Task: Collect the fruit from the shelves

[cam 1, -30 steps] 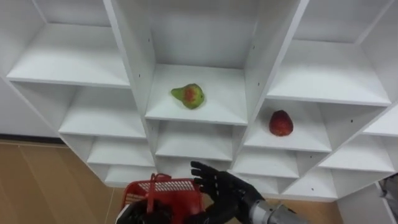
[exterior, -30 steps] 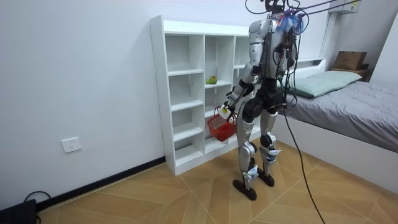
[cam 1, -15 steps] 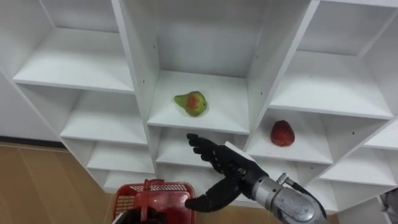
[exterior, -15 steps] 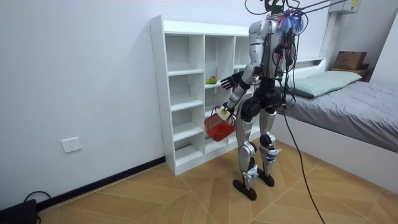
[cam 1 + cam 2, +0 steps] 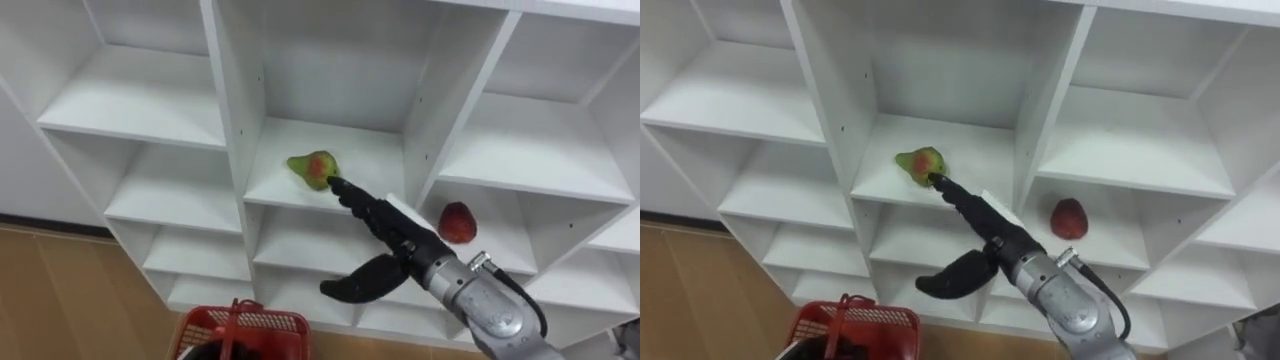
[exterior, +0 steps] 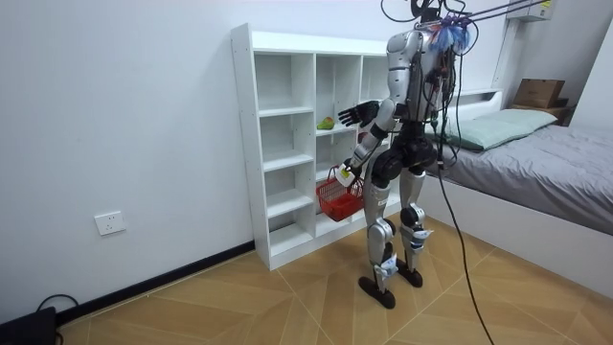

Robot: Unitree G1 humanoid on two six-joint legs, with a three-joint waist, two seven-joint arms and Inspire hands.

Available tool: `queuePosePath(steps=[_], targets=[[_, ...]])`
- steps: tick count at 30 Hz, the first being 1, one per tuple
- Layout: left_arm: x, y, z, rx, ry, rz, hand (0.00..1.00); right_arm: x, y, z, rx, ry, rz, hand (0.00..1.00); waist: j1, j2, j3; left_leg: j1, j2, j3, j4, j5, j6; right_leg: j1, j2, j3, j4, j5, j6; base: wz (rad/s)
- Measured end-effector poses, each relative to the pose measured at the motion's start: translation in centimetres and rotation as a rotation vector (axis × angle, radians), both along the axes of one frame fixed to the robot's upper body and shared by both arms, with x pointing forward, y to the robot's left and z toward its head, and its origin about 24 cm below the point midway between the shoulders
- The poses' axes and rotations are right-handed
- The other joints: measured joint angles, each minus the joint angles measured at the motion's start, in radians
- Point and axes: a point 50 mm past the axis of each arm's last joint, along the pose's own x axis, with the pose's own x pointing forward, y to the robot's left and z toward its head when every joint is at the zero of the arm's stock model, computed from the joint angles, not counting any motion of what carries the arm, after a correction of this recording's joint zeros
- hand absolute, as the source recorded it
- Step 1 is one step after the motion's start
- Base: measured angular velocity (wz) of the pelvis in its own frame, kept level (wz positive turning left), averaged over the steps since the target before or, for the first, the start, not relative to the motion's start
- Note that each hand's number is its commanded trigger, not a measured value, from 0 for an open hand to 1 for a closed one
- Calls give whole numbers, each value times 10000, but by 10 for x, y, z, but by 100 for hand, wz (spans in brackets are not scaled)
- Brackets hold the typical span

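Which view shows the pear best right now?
The left eye view: the pear lies whole and close on its shelf, with the right hand just at its edge. In the right eye view the hand overlaps the pear slightly. The room view shows it as a small green spot in the closet.

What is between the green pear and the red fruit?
A white upright wall of the closet stands between the pear and the red fruit in the left eye view. The right hand reaches past it toward the pear.
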Motion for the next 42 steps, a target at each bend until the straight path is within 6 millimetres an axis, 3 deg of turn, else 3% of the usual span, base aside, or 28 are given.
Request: queuePosePath(steps=[8, 12, 21, 26, 34, 42], targets=[[2, 7, 5, 45, -333, 268, 100, 14, 2, 21, 150, -1407, -537, 0, 24, -154, -19, 91, -19, -199, 10, -10, -9, 158, -5, -101, -25, 2, 0, 5], [5, 7, 7, 56, -600, 253, 100, 19, 2, 27, 189, -1729, -712, 0, 31, -259, 17, 55, -51, -379, 24, -14, -18, 272, -17, -288, -96, -3, 3, 14], [-8, 15, 5, 375, -325, 250, 100, 26, -4, 40, 313, -2473, -1228, 0, 189, -570, -28, 56, -104, -539, 65, -10, -17, 346, -54, -554, -173, -9, 16, 7], [-8, 15, 5, 524, -307, -124, 100, 31, -2, 45, 112, -2790, -1157, 0, 309, -575, 44, 28, -136, -747, 65, -15, -12, 430, -90, -771, -157, -8, 22, 9], [-7, 17, 6, 375, -350, -107, 100, 44, 0, 62, 180, -3547, -1394, 0, 620, -574, 56, -192, -156, -1029, 249, -18, -25, 384, -91, -1056, -162, -8, 21, 11], [-9, 20, 6, 328, -311, -10, 100, 45, -1, 55, 60, -3304, -1532, 0, 1026, -693, 123, -211, -162, -1104, 248, -20, -28, 450, -86, -1100, -164, -8, 22, 1]])
